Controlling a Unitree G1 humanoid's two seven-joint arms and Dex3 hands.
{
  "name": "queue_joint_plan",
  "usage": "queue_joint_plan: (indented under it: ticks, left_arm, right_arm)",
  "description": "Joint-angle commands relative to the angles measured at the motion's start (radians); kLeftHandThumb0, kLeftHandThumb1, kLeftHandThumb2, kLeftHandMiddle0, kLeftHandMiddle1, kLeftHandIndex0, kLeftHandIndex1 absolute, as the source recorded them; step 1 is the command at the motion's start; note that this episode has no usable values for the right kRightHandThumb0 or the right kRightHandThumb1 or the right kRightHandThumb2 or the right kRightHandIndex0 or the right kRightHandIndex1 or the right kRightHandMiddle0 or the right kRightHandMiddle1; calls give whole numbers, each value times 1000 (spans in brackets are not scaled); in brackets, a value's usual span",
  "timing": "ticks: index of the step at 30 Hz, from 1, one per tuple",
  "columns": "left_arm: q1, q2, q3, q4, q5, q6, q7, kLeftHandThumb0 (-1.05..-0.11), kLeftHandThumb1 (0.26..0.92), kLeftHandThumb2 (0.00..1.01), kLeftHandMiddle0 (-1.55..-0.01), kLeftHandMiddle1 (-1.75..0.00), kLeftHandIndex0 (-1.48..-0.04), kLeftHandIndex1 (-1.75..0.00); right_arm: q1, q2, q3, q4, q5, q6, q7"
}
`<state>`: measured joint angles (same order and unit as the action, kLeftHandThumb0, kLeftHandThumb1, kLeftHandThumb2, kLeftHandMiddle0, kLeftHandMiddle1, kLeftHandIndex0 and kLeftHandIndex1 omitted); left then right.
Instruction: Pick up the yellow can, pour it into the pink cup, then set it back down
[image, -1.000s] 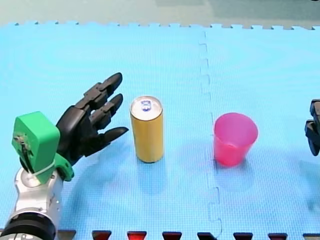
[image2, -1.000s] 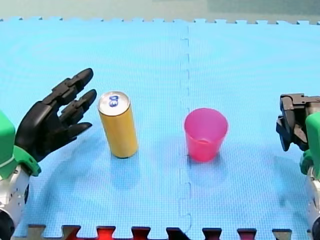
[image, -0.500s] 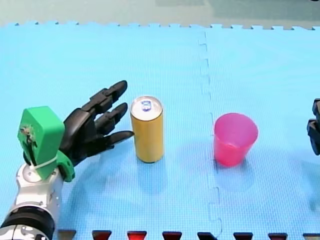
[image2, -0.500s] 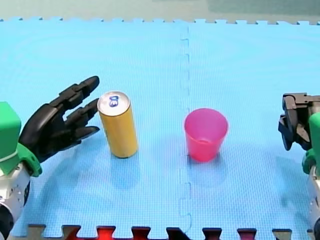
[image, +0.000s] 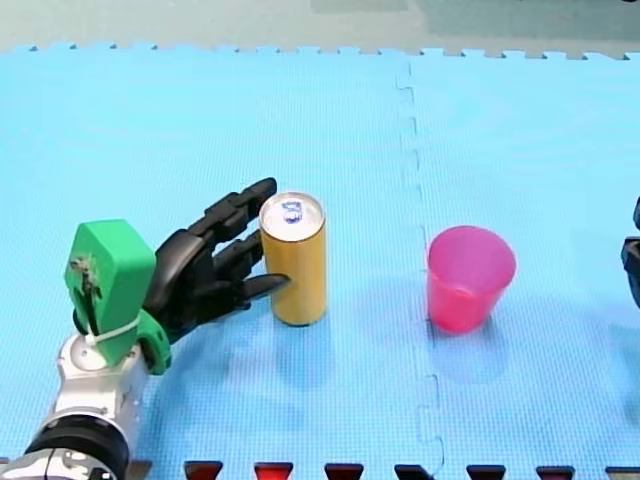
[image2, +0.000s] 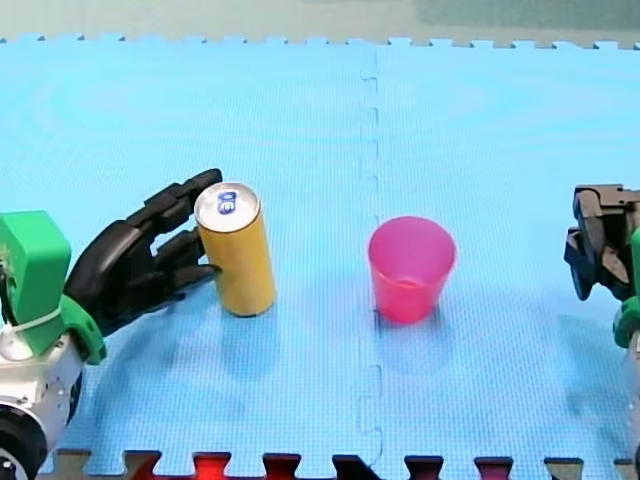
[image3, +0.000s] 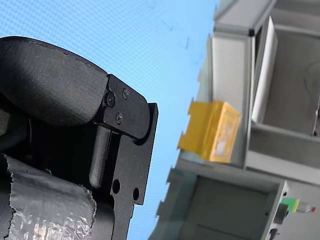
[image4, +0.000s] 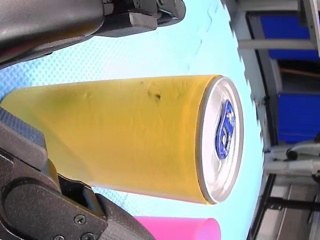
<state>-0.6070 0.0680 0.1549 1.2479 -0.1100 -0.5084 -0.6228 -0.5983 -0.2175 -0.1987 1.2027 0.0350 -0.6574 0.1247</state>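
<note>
The yellow can (image: 295, 265) stands upright left of the middle of the blue mat. My left hand (image: 262, 240) is against the can's left side, with its fingertips at the can's wall and the thumb low on its front. In the second wrist view the can (image4: 125, 135) lies between the fingers (image4: 60, 20) and the thumb (image4: 50, 200), with a gap on the fingers' side. The pink cup (image: 469, 277) stands upright to the right of the can, a can's height away. My right hand (image2: 600, 250) hangs at the right edge, well clear of the cup.
A seam in the foam mat (image: 420, 200) runs front to back between can and cup. The mat's toothed front edge (image2: 300, 465) is close below. Past the mat's edge the first wrist view shows a yellow box (image3: 212, 131) and grey shelving.
My left hand has slid right across the mat until its fingertips reach the can. The can and cup have not moved. The right hand has drifted slightly outward.
</note>
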Motion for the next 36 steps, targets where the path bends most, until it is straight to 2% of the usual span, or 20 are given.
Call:
queue_joint_plan:
  ticks: [1, 15, 25, 36]
  left_arm:
    - [-5, 0, -2, 5, 7, -5, 1, -862, 668, 4, -125, -7, -157, -3]
    - [-14, -33, -14, 24, 34, 6, -20, -919, 687, 5, -131, -4, -156, 0]
    - [-52, -28, -28, 28, 50, 51, -61, -928, 688, 1, -136, -4, -157, -1]
    - [-62, -31, -28, 26, 55, 63, -64, -893, 690, 0, -136, -2, -161, -1]
  right_arm:
    - [1, -6, -5, -1, 6, -2, 2]
    - [8, -7, -11, -9, 11, -7, 14]
    - [16, -7, -10, -13, 11, -12, 16]
    - [20, -12, -9, -17, 9, -12, 16]
